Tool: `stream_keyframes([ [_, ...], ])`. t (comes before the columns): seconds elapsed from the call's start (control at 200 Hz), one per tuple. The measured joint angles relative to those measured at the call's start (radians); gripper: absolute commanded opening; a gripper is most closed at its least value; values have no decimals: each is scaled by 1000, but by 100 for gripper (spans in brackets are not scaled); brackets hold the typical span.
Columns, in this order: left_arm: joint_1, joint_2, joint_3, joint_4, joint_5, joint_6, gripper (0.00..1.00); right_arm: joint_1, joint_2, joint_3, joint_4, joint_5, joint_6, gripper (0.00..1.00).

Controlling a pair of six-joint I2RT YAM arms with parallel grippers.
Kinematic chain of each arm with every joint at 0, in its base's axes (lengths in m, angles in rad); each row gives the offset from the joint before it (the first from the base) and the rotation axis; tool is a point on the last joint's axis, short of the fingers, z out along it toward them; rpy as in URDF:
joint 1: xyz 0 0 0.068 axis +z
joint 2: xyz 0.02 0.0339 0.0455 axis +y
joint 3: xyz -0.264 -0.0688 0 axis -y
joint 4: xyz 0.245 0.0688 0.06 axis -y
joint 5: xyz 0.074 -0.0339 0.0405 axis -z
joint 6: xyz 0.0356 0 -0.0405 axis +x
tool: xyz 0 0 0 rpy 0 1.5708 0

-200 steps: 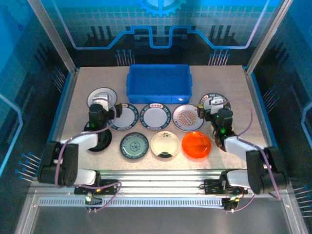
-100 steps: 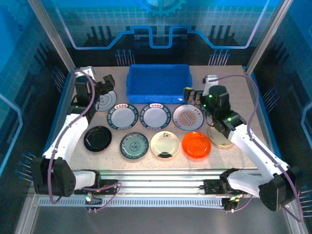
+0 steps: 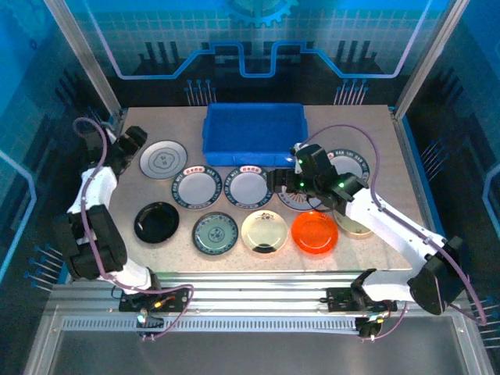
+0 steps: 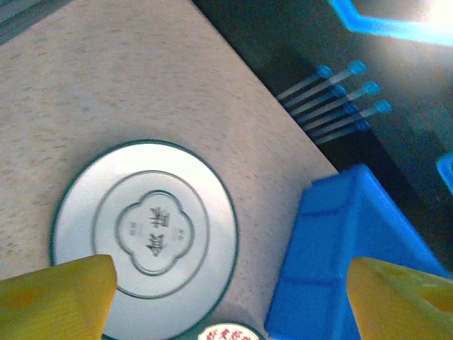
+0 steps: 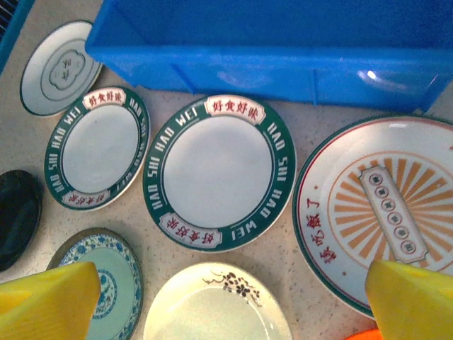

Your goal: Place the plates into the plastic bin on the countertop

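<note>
The plates (image 3: 249, 187) lay flat on the speckled beige desk (image 3: 344, 129), all outside the bright blue plastic bin (image 3: 254, 133), which stood at the back middle. Just in front of it ran a row: a white plate with a clover mark (image 3: 163, 159), two green-rimmed plates (image 3: 197, 187) with white lettering, and a sunburst plate (image 5: 382, 205). Nearer me sat a black plate (image 3: 156, 222), a blue-patterned plate (image 3: 215, 233), a cream plate (image 3: 266, 232) and an orange plate (image 3: 315, 231). My left fingers (image 4: 56, 297) were spread wide and released, hanging above that white plate beside the bin's corner. My right fingers (image 5: 42, 301) were likewise wide apart, gripping nothing, both tips high between the right-hand green-rimmed plate and the sunburst plate.
</note>
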Motion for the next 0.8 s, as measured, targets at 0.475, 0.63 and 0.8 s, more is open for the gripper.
stream_keyframes([
  [0.475, 47, 178, -115, 111, 37, -91, 53, 0, 116, 6, 27, -71, 33, 93],
  [0.63, 47, 224, -116, 141, 45, -94, 49, 0, 123, 9, 40, -78, 45, 92],
  [0.8, 48, 273, -115, 161, 59, -94, 42, 0, 125, 10, 45, -78, 51, 92],
])
